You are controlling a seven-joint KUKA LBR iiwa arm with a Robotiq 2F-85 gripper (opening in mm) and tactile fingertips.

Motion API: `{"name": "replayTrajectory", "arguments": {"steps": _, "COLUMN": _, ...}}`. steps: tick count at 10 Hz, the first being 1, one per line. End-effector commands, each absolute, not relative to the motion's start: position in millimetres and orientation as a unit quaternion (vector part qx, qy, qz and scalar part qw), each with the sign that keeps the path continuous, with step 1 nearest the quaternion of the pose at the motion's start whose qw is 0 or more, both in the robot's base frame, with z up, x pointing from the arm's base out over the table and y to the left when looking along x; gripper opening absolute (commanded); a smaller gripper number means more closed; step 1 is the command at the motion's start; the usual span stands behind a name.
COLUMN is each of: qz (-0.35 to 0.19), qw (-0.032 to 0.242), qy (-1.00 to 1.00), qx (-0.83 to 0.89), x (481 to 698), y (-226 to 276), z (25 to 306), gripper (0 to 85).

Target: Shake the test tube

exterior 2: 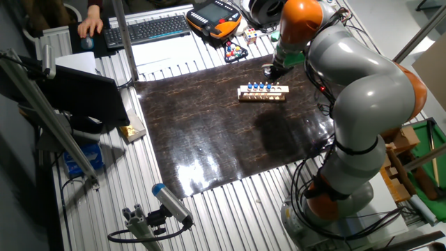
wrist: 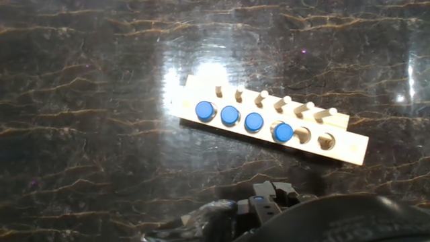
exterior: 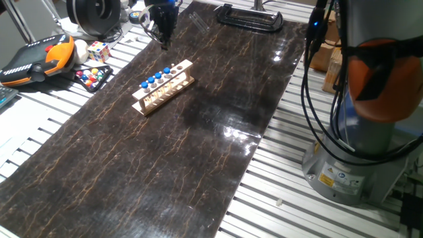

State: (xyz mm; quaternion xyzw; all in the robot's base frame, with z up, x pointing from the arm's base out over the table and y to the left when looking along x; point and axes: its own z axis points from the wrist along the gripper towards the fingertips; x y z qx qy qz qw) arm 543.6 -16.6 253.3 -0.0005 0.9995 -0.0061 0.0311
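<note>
A pale wooden rack [wrist: 349,144] lies on the dark marble-patterned mat, with several blue-capped test tubes [wrist: 230,115] standing in its left holes and two holes at its right end bare. The same rack [exterior: 162,89] shows in one fixed view, with my gripper [exterior: 164,41] hanging above and behind it, its fingers drawn together to a narrow tip. In the hand view the gripper [wrist: 265,202] fills the bottom edge. It holds no test tube. From the other fixed view the gripper [exterior 2: 270,70] hovers just behind the rack's right end.
The arm's base [exterior: 344,165] stands at the right. A black clamp [exterior: 248,16] lies at the mat's far end. A teach pendant [exterior: 39,59], a puzzle cube [exterior: 98,50] and a box of coloured balls [exterior: 92,76] lie left of the mat. A keyboard [exterior 2: 150,28] lies beyond.
</note>
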Motion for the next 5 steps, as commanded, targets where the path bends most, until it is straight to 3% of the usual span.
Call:
{"name": "replayTrajectory", "arguments": {"steps": 1, "qz": -0.006, "qw": 0.032, "qy": 0.999, "qx": 0.0, "x": 543.3, "y": -15.7, "z": 252.3, "gripper": 0.7}}
{"name": "replayTrajectory", "arguments": {"steps": 5, "qz": -0.004, "qw": 0.036, "qy": 0.999, "qx": -0.005, "x": 539.0, "y": -19.4, "z": 253.8, "gripper": 0.7}}
